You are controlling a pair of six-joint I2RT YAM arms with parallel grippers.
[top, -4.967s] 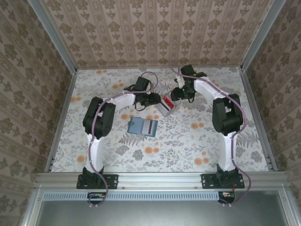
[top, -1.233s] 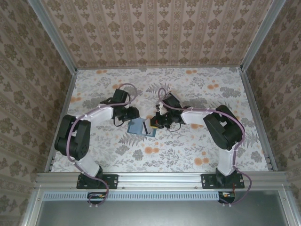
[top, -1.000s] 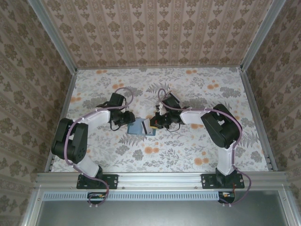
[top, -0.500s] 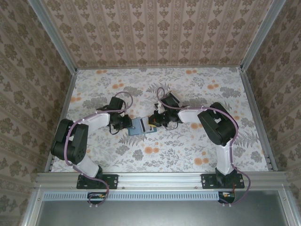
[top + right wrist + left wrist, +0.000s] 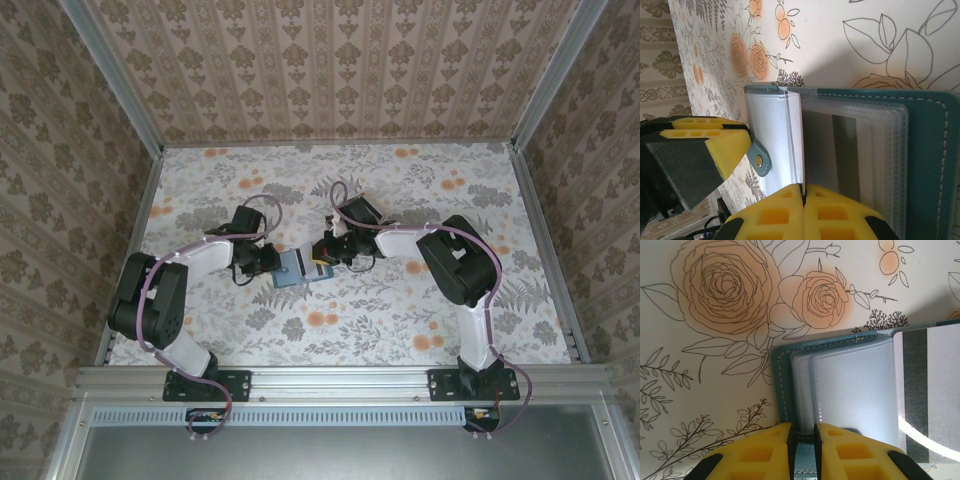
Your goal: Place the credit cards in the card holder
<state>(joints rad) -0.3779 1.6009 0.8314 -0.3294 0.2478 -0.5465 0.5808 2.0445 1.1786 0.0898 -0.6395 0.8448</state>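
The left tool (image 5: 803, 432) has just come in from the left and clamped down. It now pinches the edge of the card holder (image 5: 840, 385), cover and clear sleeves together. That pins the case open on the table (image 5: 715, 340), ready for loading. The right tool (image 5: 802, 192) is pressed together on a pale credit card (image 5: 794, 135) with a dark stripe, angled over the open sleeves. The holder lies flat between the two tools. I judge the card is at a pocket mouth, not yet seated.
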